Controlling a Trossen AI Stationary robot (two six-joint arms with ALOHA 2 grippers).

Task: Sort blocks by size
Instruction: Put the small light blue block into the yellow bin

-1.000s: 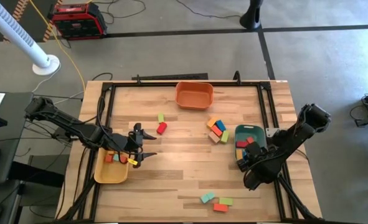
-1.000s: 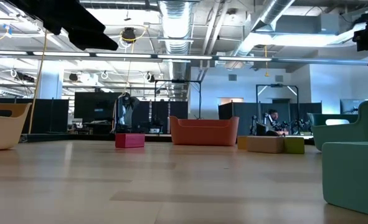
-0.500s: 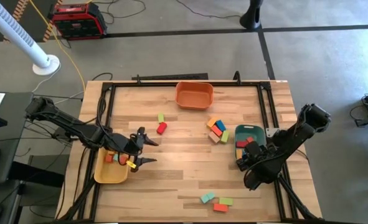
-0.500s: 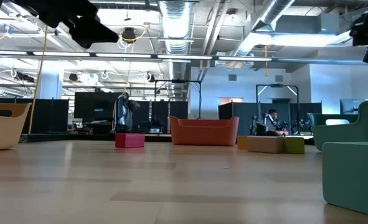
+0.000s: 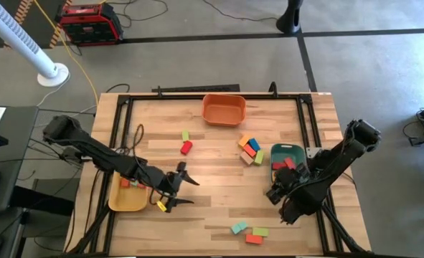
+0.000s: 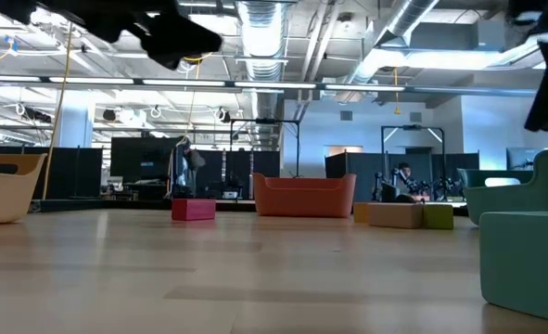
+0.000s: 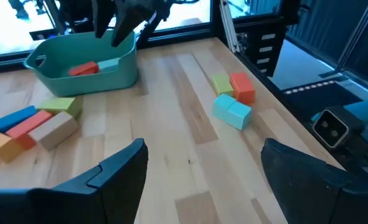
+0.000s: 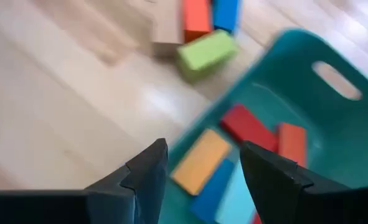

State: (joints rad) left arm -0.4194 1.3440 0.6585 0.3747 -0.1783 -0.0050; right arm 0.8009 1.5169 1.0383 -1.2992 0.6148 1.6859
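Observation:
My left gripper (image 5: 193, 191) hangs open over bare wood, right of the yellow tray (image 5: 123, 201), with nothing between its fingers (image 7: 118, 168). My right gripper (image 5: 272, 193) stands open above the near left rim of the green tray (image 5: 295, 149), pointing steeply down, and holds nothing (image 8: 202, 171). The green tray holds red, orange and blue blocks (image 8: 246, 127). A cluster of blocks (image 5: 250, 149) lies left of it. Four blocks (image 5: 250, 232) lie near the front edge. A green and a red block (image 5: 186, 142) lie mid-table.
An orange tray (image 5: 224, 100) stands at the far middle of the table. The yellow tray holds a few blocks (image 5: 129, 183). A black frame (image 5: 125, 107) runs round the tabletop. Bare wood lies between my two grippers.
My left gripper has left the yellow tray and swung toward the table's middle and a little toward the near edge, still open, tipping lower. My right gripper has risen slightly and rolled at the green tray's near left rim.

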